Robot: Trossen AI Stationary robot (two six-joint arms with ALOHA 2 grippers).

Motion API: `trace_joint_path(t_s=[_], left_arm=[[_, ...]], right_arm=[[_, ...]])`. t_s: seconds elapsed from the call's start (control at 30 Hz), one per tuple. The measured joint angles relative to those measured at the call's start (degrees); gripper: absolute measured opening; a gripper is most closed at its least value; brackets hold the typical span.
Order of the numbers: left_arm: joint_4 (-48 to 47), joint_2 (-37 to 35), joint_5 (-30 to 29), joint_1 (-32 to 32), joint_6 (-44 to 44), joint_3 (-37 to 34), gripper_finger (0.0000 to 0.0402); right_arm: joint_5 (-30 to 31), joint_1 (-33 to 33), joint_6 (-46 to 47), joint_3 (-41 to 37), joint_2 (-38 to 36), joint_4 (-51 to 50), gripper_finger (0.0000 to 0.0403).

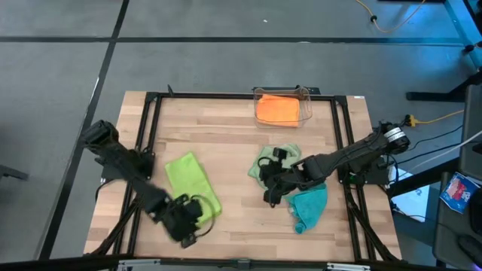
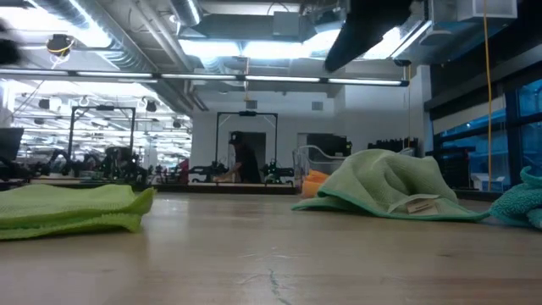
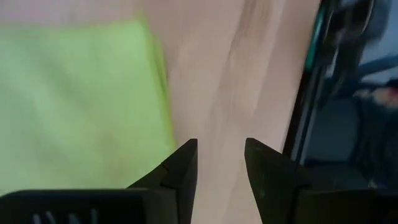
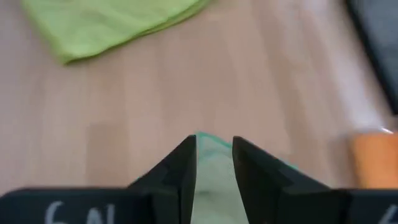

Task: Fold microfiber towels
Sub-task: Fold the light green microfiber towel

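Pale sage green microfiber towel (image 1: 269, 164) lies crumpled mid-right on the light wooden table (image 1: 233, 143); low view shows it as a loose mound (image 2: 385, 185) with a small white tag (image 2: 417, 206) at its near edge. Right gripper (image 1: 269, 197) hovers well above this towel. In the right wrist view, the gripper (image 4: 214, 163) has its dark fingers (image 4: 180, 171) set narrowly apart with a strip of pale green cloth (image 4: 211, 171) between them; the sage towel lies below, not held.

Teal microfiber towel (image 1: 309, 207) is bunched just beside the sage one, toward the table's near right, touching or overlapping it; can't tell which. Only its edge shows in the low view (image 2: 521, 206).

Lime green microfiber towel (image 1: 192, 183) lies flat, folded into a rectangle, left of centre, well apart from the sage towel. Low view shows stacked layers (image 2: 72, 210). Left gripper (image 1: 188, 229) is at the near end of the lime towel by the table's front edge. Left wrist view: gripper (image 3: 221, 165), fingers (image 3: 183, 171) narrowly parted with bare wood between them, nothing held, lime towel (image 3: 81, 106) just beside.

Orange microfiber towel (image 1: 276, 110) sits inside the clear plastic bin (image 1: 307, 104) at the far edge of the table, apart from the others.

A person (image 2: 244, 159) stands far off in the room behind the table.
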Motion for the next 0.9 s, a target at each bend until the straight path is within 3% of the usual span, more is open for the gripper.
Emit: trace_joint_path(t_s=[0.17, 0.4, 0.53, 0.67, 0.9], left_arm=[[1.30, 2.32, -6.90, -8.66, -8.56, 0.00, 0.0128], [1.95, 4.63, -11.64, -14.53, -8.34, 0.00, 0.0128], [1.24, 4.61, -14.53, -14.74, -5.46, 0.02, 0.0128], [1.13, 4.59, -14.76, -13.63, -0.76, 0.04, 0.0128], [0.64, 4.59, -15.45, -9.29, -0.07, 0.04, 0.0140]], right_arm=[[-6.79, 0.02, -9.01, 0.00, 7.44, 8.93, 0.0107], [-9.49, 0.02, -20.88, -0.02, 16.53, 29.33, 0.0107], [-9.85, 0.02, -23.75, -0.02, 18.71, 37.31, 0.0107], [-14.29, -0.33, -22.81, -0.02, 18.84, 40.58, 0.0111], [-15.00, -0.37, -21.71, -0.02, 18.84, 41.38, 0.0191]])
